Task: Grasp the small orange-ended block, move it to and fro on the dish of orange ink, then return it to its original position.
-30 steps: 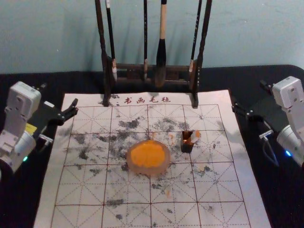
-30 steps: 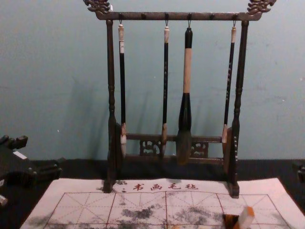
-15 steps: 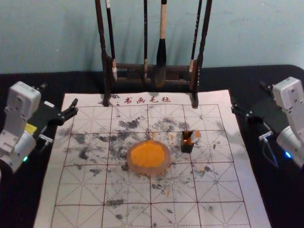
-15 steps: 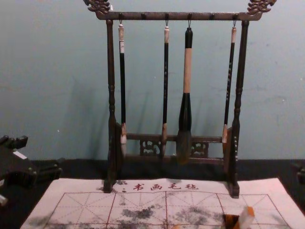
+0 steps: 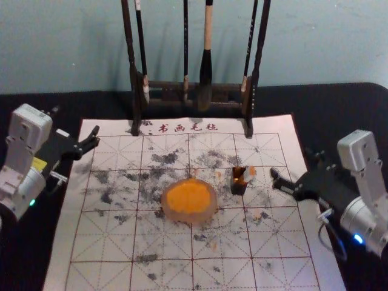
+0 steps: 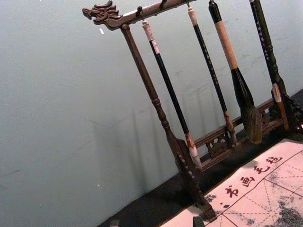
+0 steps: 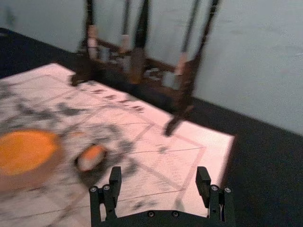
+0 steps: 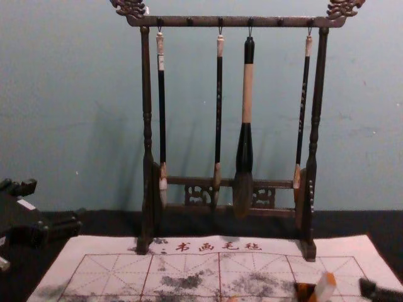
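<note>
Approach step, I judge: right gripper [image 7: 159, 182], beside the block [image 5: 251, 172], 2 fingers spread, must next pinch it, perhaps tilted; left gripper [image 6: 156, 222] parked at left, spread.

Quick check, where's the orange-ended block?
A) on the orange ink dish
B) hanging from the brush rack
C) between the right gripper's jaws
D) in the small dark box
D: the block leans up out of the small dark box, beside the ink dish, and the right gripper has its jaws open and empty.
</note>
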